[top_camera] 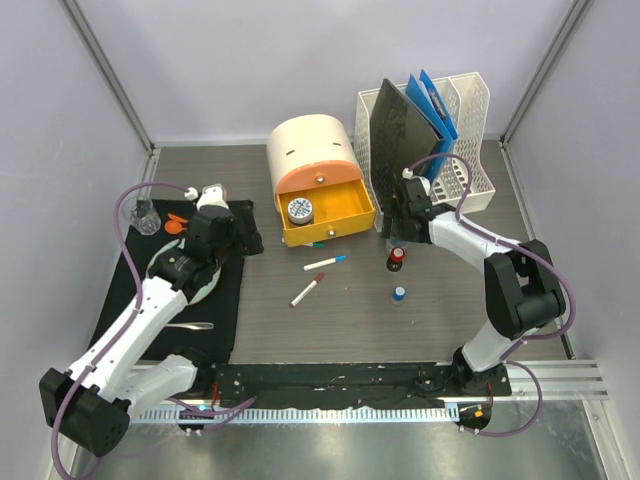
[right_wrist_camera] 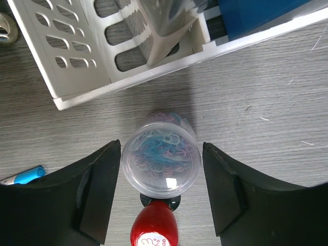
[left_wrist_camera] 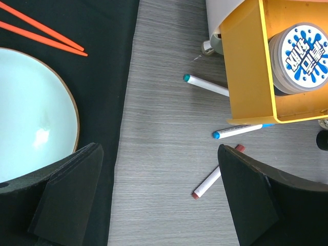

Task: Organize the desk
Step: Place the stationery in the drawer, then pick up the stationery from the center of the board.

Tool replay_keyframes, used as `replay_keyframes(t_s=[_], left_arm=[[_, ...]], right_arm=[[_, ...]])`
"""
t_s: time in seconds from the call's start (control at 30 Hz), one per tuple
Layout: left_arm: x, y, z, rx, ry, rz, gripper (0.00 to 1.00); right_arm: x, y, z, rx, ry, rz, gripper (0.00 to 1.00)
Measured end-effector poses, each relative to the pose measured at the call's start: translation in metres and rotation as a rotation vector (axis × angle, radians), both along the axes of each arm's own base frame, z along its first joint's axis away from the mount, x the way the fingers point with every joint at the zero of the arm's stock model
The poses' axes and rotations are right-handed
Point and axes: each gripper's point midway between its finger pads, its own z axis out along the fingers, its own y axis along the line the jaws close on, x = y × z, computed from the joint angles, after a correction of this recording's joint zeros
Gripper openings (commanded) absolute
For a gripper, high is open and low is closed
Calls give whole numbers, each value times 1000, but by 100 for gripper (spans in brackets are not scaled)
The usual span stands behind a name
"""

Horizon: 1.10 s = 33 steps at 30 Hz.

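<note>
The desk [top_camera: 340, 325] is rigid, slick laminate with nothing for me to grasp, so I'd take hold of what stands on it: a clear round tub [right_wrist_camera: 160, 166] of coloured clips. It's likely light, thin-walled and slippery, so best pinched across its middle. My right gripper [right_wrist_camera: 161, 148] stands part open astride it, with no firm grip that I can see. My left gripper [left_wrist_camera: 158, 154] gapes wide, empty. The desk is dark grey-brown wood-grain, metal-railed, spreading under everything. The tub sits at its far right, just near of the white file rack [right_wrist_camera: 82, 66].
</note>
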Motion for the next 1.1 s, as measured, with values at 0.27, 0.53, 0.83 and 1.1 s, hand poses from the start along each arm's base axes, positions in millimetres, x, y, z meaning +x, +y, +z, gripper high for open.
replay_keyframes(t_s=[0.27, 0.53, 0.83, 1.1], left_arm=[[-1, -3, -1, -9, 5, -12, 100], [-2, -4, -3, -14, 13, -16, 100], [-2, -3, -3, -12, 10, -15, 100], [-8, 4, 10, 15, -48, -43, 100]], right_arm=[[-5, -1, -7, 0, 11, 0, 73], [-5, 0, -8, 4, 11, 1, 46], [-5, 0, 0, 14, -7, 6, 34], [-4, 0, 45, 50, -118, 7, 20]])
